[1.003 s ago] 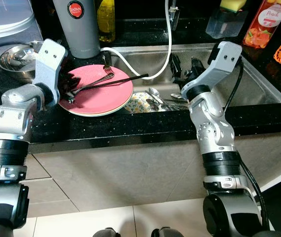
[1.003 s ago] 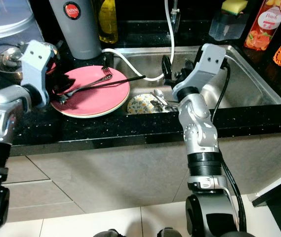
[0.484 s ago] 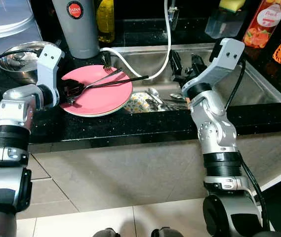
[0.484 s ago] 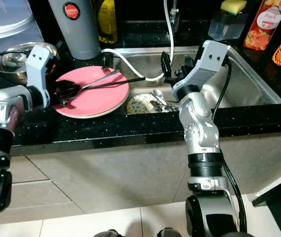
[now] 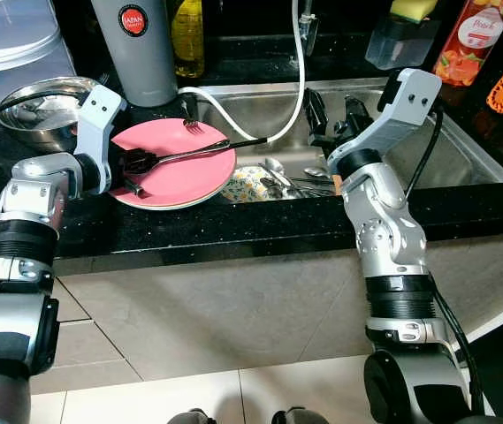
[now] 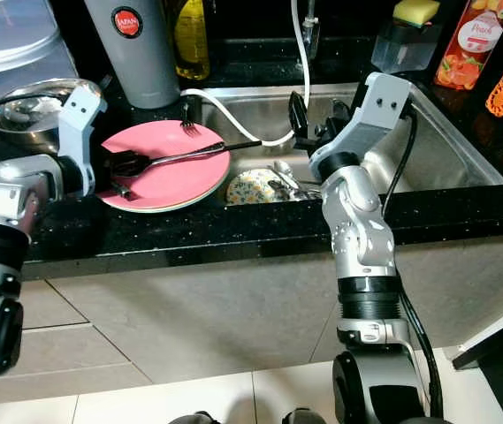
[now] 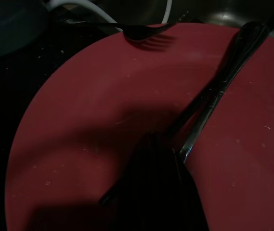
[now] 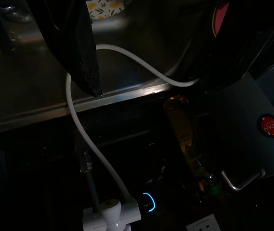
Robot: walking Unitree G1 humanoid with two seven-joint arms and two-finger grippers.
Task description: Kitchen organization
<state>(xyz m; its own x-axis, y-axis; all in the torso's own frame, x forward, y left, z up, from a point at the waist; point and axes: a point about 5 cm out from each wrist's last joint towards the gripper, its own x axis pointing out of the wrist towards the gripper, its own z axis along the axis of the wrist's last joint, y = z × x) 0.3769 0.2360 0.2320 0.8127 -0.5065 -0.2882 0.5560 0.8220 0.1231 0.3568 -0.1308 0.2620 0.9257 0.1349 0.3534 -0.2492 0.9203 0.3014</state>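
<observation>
A pink plate lies on the black counter left of the sink. Two long pieces of cutlery lie across it, a dark one and a silver one, their handles side by side. My left gripper sits low over the plate's left part, shut on the near ends of that cutlery. A small fork rests on the plate's far rim. My right gripper hangs open over the sink with nothing between its fingers.
In the sink lie a floral bowl and loose spoons, with a white hose curving in. A grey flask, a yellow bottle, a steel bowl and a peach carton stand around.
My left gripper has sunk a little lower over the plate. The two long pieces, spread apart before, now lie together in its grip. The right arm has barely moved.
</observation>
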